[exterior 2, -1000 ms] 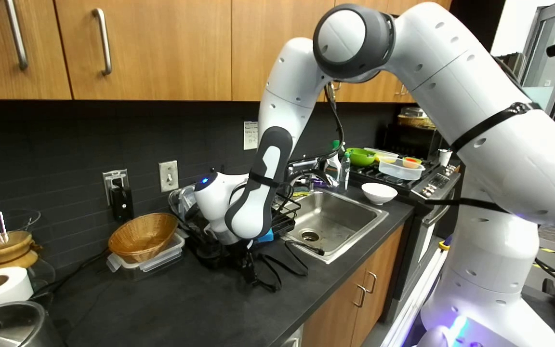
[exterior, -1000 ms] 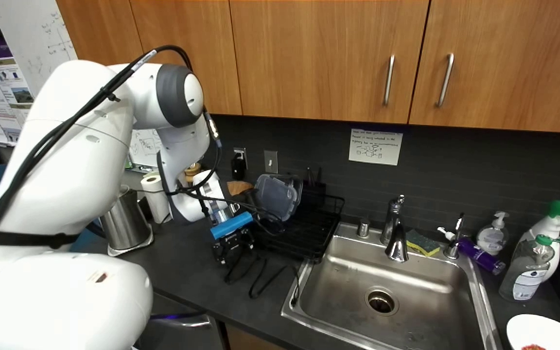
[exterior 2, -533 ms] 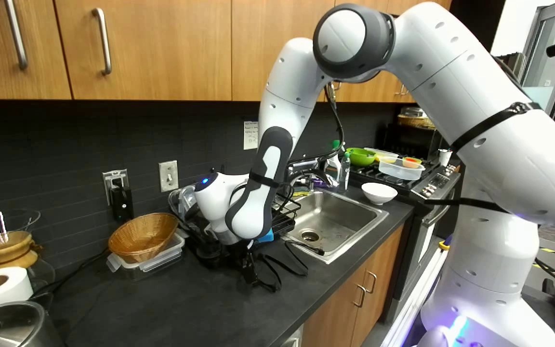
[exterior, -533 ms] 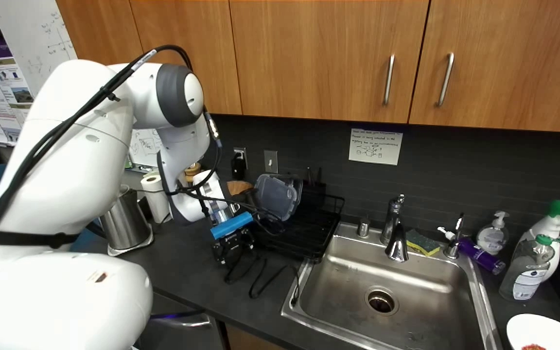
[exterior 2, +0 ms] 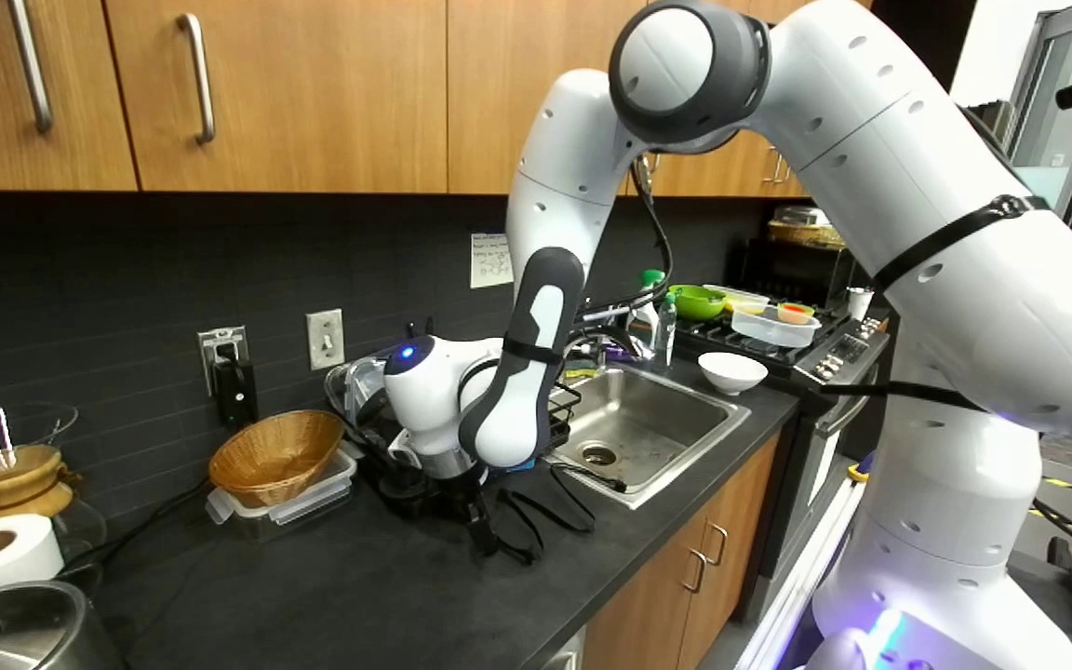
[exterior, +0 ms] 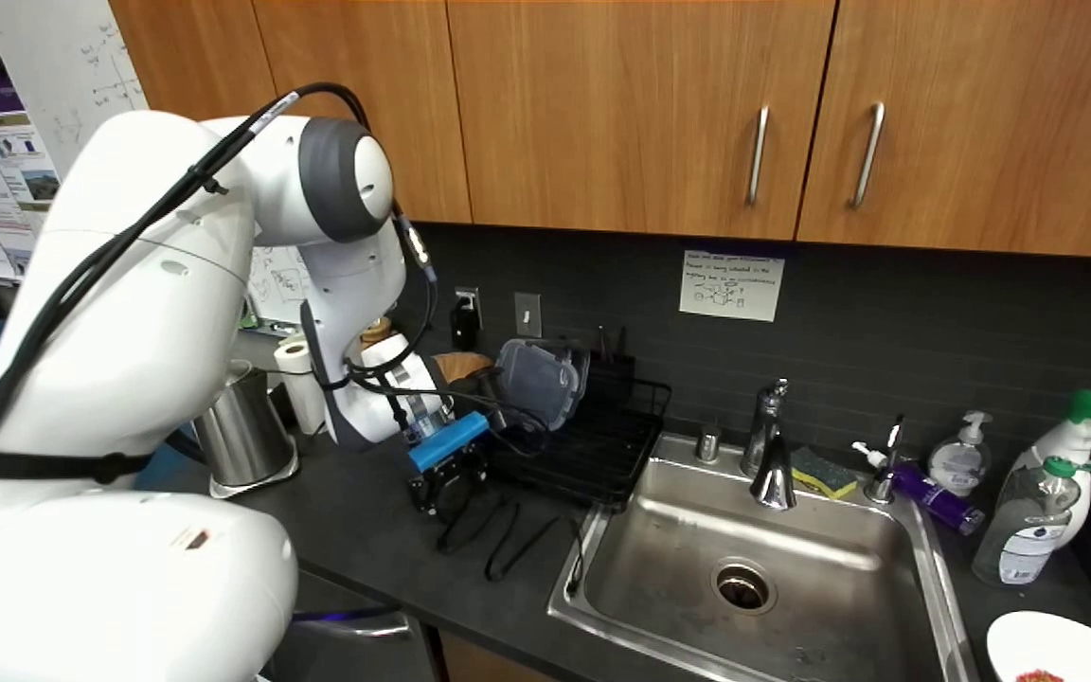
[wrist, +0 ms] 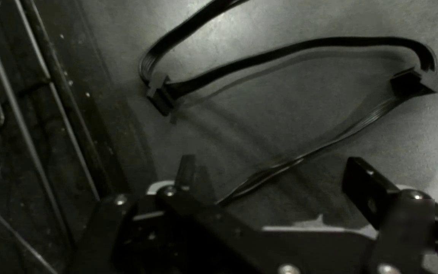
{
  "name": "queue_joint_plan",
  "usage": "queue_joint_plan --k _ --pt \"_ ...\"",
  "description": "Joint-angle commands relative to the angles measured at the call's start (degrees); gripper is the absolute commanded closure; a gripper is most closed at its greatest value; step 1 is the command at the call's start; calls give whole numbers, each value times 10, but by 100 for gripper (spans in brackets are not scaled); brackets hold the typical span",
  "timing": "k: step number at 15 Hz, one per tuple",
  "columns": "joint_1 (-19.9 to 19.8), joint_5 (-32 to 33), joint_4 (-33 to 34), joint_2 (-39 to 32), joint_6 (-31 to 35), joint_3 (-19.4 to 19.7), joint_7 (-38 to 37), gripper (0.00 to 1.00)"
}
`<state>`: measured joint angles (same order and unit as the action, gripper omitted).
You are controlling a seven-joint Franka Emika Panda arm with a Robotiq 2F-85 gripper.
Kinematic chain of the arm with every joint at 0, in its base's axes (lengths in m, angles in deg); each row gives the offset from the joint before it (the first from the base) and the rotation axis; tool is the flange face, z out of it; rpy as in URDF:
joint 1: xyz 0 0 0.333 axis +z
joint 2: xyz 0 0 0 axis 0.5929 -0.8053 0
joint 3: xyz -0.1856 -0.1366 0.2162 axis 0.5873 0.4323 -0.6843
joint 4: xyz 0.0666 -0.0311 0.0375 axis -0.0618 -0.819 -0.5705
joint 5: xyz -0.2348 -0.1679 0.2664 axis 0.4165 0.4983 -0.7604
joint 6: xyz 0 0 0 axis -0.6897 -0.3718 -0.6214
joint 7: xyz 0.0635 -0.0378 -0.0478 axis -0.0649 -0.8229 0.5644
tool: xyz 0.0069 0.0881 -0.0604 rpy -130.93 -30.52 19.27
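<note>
My gripper (wrist: pixel 271 165) stands open in the wrist view, its black fingers (wrist: pixel 367 179) wide apart with nothing gripped. Beneath it a black flat cable (wrist: pixel 329 41) lies in loops on the dark counter. One stretch of the cable crosses the gap between the fingertips and passes out of sight behind the left finger; whether it touches cannot be told. In an exterior view the gripper (exterior: pixel 434 494) hangs low over the counter under a blue mount (exterior: pixel 449 441), beside the cable (exterior: pixel 531 542). In an exterior view the dark gripper (exterior 2: pixel 480 530) blends with the cable (exterior 2: pixel 578 512).
A black dish rack (exterior: pixel 593 464) holding a clear container (exterior: pixel 541 384) stands close beside the gripper. The steel sink (exterior: pixel 664 568) with its faucet (exterior: pixel 773 474) adjoins the rack. A steel kettle (exterior: pixel 247 436), a wicker basket (exterior 2: pixel 252 465) and a white bowl (exterior 2: pixel 731 372) stand on the counter.
The arm has shifted slightly, its wrist moving a little left in one exterior view and right in the other. The gripper stays open. The cable and other objects look unmoved.
</note>
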<state>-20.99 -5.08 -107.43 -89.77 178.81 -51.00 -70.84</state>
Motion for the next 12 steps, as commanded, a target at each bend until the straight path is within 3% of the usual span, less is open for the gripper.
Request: queue_joint_plan --k 1,7,12 --pt "-1 51 -27 26 67 5 -6 0" --pt "-51 80 -59 16 237 9 11 0" --pt "-117 75 -80 3 336 -23 52 1"
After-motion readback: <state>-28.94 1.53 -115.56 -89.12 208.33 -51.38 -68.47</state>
